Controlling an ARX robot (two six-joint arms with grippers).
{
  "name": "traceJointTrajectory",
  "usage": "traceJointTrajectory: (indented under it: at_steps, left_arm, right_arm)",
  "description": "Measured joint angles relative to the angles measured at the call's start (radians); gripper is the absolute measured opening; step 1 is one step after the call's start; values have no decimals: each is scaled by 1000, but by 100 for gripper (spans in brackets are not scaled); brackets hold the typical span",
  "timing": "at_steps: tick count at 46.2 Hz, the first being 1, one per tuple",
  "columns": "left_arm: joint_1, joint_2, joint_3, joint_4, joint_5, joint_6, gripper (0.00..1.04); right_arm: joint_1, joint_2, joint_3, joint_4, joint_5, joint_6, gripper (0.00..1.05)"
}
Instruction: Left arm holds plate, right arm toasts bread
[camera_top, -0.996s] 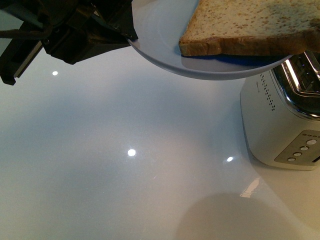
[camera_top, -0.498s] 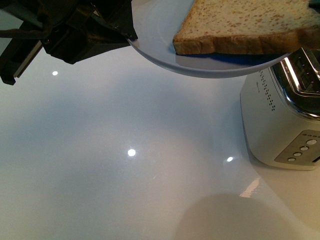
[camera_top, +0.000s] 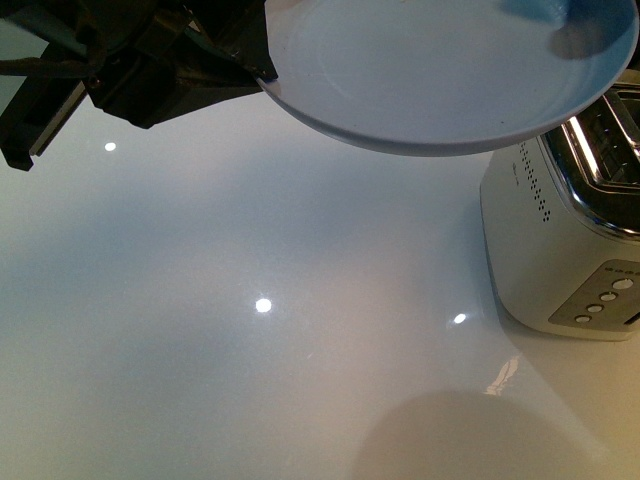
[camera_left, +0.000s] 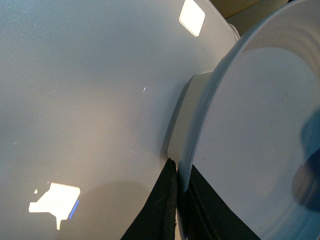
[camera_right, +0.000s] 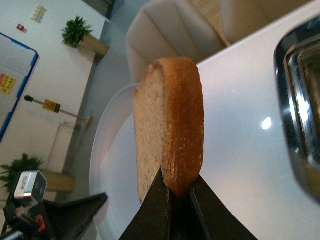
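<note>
Black angular left gripper (camera_top: 262, 72) clenched on the pale bluish-white round plate (camera_top: 430, 90) at twelve o'clock, the right gripper (camera_right: 176, 197) pinches the brown wholemeal bread slice (camera_right: 170, 125) edge-on, best lowered vertically, squared to the slot of the white-and-chrome toaster (camera_top: 565, 230) at three o'clock.

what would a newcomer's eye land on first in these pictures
The pale plate, bare, hangs in the air at the top of the front view, its rim clamped by the left gripper. In the right wrist view the brown bread slice stands on edge, pinched by the right gripper. The white-and-chrome toaster sits at the front view's right edge, below the plate's rim.
</note>
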Motion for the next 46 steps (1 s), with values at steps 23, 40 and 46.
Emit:
traceJointTrajectory:
  at_steps: [23,40,46]
  left_arm:
    - [0,0,0,0,0,0,3]
    - [0,0,0,0,0,0,3]
    - [0,0,0,0,0,0,3]
  right_arm:
    - [-148,120,237,-163,29,-600,3]
    - [-42,319,293,-240,229,-777,3]
    - [-20,354,303,-234,270,-775,3]
